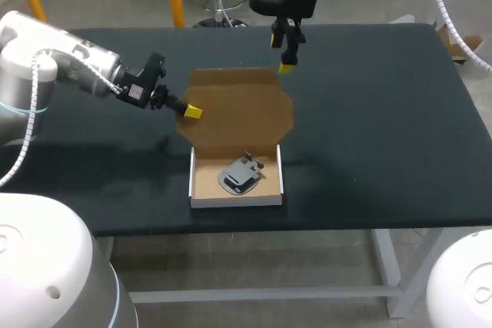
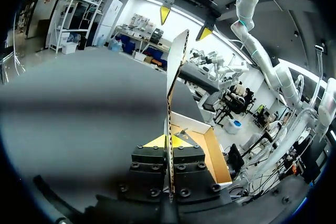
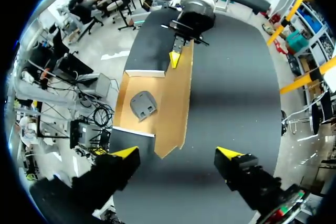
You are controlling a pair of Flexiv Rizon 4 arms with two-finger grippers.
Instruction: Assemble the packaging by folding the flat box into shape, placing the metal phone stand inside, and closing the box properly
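**Q:** How are the two arms posed?

**A:** The left arm enters from the left and runs low over the table (image 1: 384, 113). The left gripper (image 2: 167, 141) is clamped on the left edge of the lid (image 1: 240, 109), with one finger on each face of the cardboard. The right arm comes in from the far right and points downward. The right gripper (image 1: 281, 54) hangs by the lid's far right corner, fingers spread wide and holding nothing.

**Q:** Where are the task's things?

**A:** The box (image 1: 237, 200) sits near the table's front edge. It is a shallow white-walled tray with the brown lid raised from its far wall. The stand (image 1: 240, 176) lies inside the tray, on its floor.

**Q:** What does one view show that another does not?

**A:** The head view places the box on the table, but it shows just one yellow tip of the left gripper. The left wrist view shows the lid edge-on, running up between both tips — the grip is plain there. It also shows the right gripper ahead, with a tip on either side of the lid's top corner; whether they touch it cannot be told. The right wrist view looks down past its own parted tips — onto the lid, the left gripper at the lid's far edge, and the stand in the tray beside the lid.
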